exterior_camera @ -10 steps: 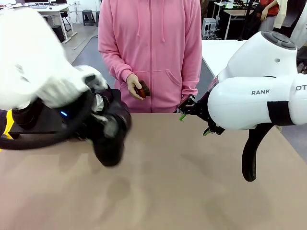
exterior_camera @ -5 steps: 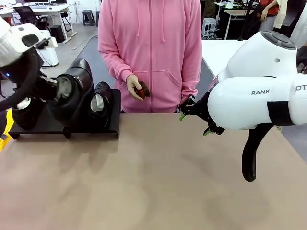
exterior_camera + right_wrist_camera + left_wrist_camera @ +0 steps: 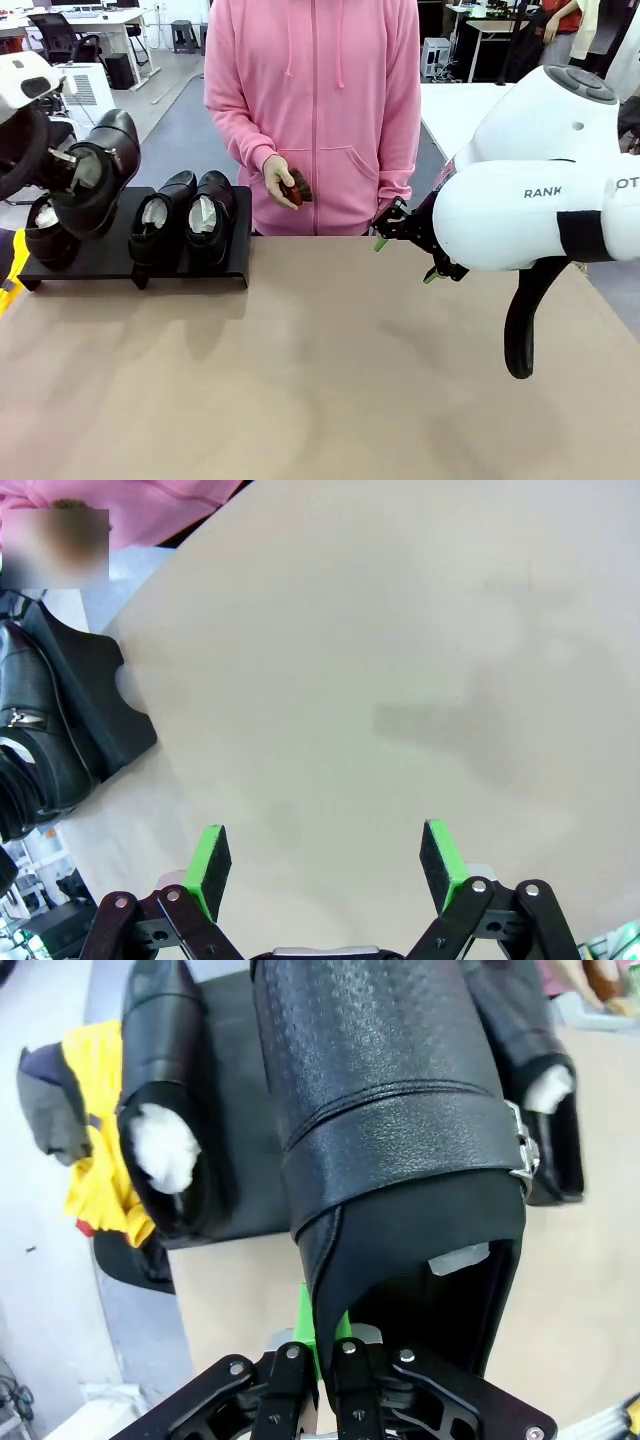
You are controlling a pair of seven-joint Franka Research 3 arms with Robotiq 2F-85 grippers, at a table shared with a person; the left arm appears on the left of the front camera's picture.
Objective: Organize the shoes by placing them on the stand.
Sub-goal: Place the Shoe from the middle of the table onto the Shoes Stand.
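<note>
In the front view, a fourth shoe (image 3: 97,170) is seen lifted above the left part of the stand (image 3: 105,262), tilted with its toe raised, gripped by the left gripper (image 3: 62,160) at the heel edge. The left wrist view adds what the front cannot: the green pads (image 3: 308,1332) are pinched together on the rim of that shoe's heel, and a buckle strap crosses its upper. Just below and to one side of the held shoe, another shoe (image 3: 170,1110) with white paper inside is seen lying on the stand.

Three shoes rest on the stand: one (image 3: 48,232) at its left end, directly under the gripper, and two (image 3: 160,228) (image 3: 210,218) side by side at its right end, each stuffed with white paper.

The right gripper (image 3: 325,862) is shown spread wide over bare table (image 3: 400,660), holding nothing. A brown object, probably a brush (image 3: 297,187), is held in the person's hand (image 3: 277,180).
</note>
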